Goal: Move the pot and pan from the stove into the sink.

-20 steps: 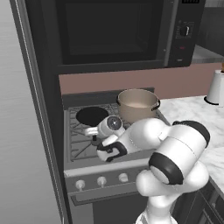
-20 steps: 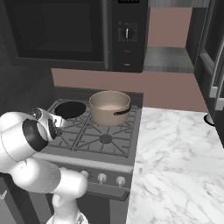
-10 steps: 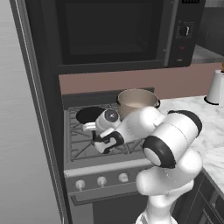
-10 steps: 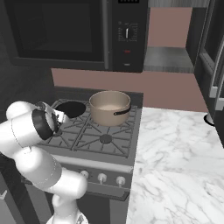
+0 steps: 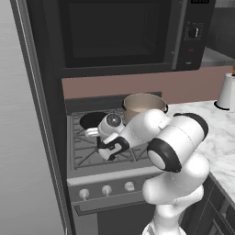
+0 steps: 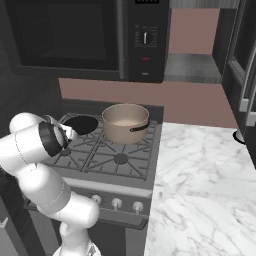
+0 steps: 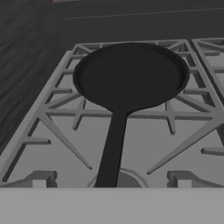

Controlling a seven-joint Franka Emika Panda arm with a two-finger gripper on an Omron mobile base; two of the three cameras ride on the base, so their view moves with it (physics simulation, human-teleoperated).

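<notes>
Two items both on stove (image 6: 120, 160), nothing moved yet. Gripper (image 5: 92, 133) jaws spread wide, empty, low over front-left grate, looks lined up with pan (image 7: 131, 78) handle for side grab. Pan shallow, matte black, long thin handle, back-left burner. Pot (image 6: 126, 123) deep, tan, smooth, back-right burner, just beside pan. Grates grey, ridged.
</notes>
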